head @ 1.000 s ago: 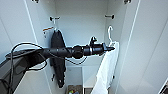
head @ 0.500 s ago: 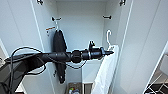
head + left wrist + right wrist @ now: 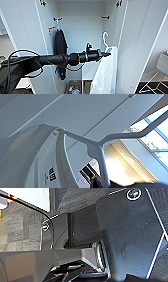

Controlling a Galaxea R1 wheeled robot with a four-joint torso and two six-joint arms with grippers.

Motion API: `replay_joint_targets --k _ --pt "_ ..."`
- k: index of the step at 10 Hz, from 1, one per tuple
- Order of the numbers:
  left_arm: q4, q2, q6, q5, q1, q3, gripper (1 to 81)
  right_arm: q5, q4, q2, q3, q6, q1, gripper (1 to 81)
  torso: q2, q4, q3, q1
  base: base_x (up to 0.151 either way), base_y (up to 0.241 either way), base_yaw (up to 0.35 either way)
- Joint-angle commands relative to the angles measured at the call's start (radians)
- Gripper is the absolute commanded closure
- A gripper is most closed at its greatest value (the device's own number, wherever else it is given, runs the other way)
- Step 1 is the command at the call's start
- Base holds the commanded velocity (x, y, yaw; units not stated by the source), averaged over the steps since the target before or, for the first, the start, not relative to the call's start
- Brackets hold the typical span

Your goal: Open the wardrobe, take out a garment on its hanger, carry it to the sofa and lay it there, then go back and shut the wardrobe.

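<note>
- Wardrobe (image 3: 82, 27) standing open, both white doors swung wide; black hooks (image 3: 105, 17) on the inner walls
- Left arm reaching in from the left of the head view, stretched level across the opening; left gripper (image 3: 108, 54) clenched on one arm of the hanger (image 3: 106, 41) beneath its curved hook
- Hanger hook curling upward free of any wall hook, just in front of the right inner wall; in the left wrist view one white arm of the hanger rising from the dark fingers, the hook running off to the upper right and the other arm going left into the collar
- White garment (image 3: 106, 73) draped from the hanger, hanging down at the right side of the opening, close to the right door's edge; collar and printed label (image 3: 50, 174) seen near in the left wrist view
- Black T-shirt (image 3: 60, 45) hanging on its own hanger from a hook at the left inner wall, partly behind the outstretched arm, well apart from the white garment
- Small items on the wardrobe floor too blurred to identify
- Right gripper: cannot tell its state; right wrist view showing dark robot parts and grey floor (image 3: 20, 230)
</note>
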Motion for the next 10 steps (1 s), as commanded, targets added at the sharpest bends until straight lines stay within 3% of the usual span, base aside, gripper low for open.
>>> replay_joint_targets --k 1,7,10 --pt "0.028 -0.005 0.016 -0.062 -0.172 0.017 81.1 -0.033 -0.001 0.005 0.004 0.0 0.037 1.0 0.0 0.0 0.0 0.0 -0.128 0.0 0.0" --pt "0.047 -0.012 0.019 -0.064 -0.14 0.017 81.1 -0.035 -0.001 0.005 0.006 0.0 0.04 1.0 0.0 0.0 0.0 0.0 -0.125 0.0 0.0" --pt "0.047 -0.023 0.019 -0.064 -0.131 0.032 81.1 -0.035 -0.001 0.005 0.001 0.0 0.038 1.0 -0.001 0.0 0.0 -0.003 -0.022 0.0 0.0"
